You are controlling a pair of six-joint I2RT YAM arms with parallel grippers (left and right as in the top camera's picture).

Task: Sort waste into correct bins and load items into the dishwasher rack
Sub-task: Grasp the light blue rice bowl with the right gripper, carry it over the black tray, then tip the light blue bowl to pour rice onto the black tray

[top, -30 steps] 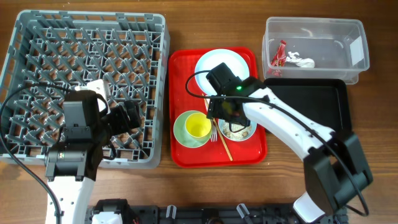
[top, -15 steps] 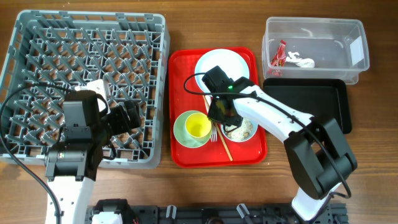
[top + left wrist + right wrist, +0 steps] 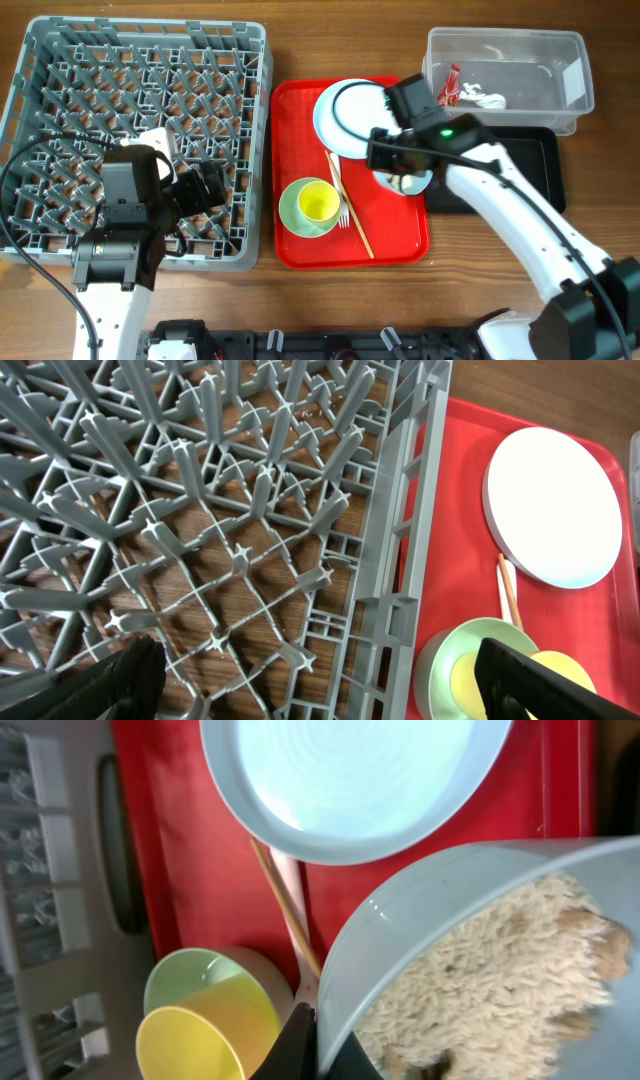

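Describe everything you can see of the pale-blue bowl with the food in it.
The pale-blue bowl is round and plastic-looking, with a thin rim. Beige crumbly food scraps with rice-like grains fill its inside. The right gripper pinches its rim. From overhead it is at the right edge of the red tray, next to the black tray, partly under the gripper.
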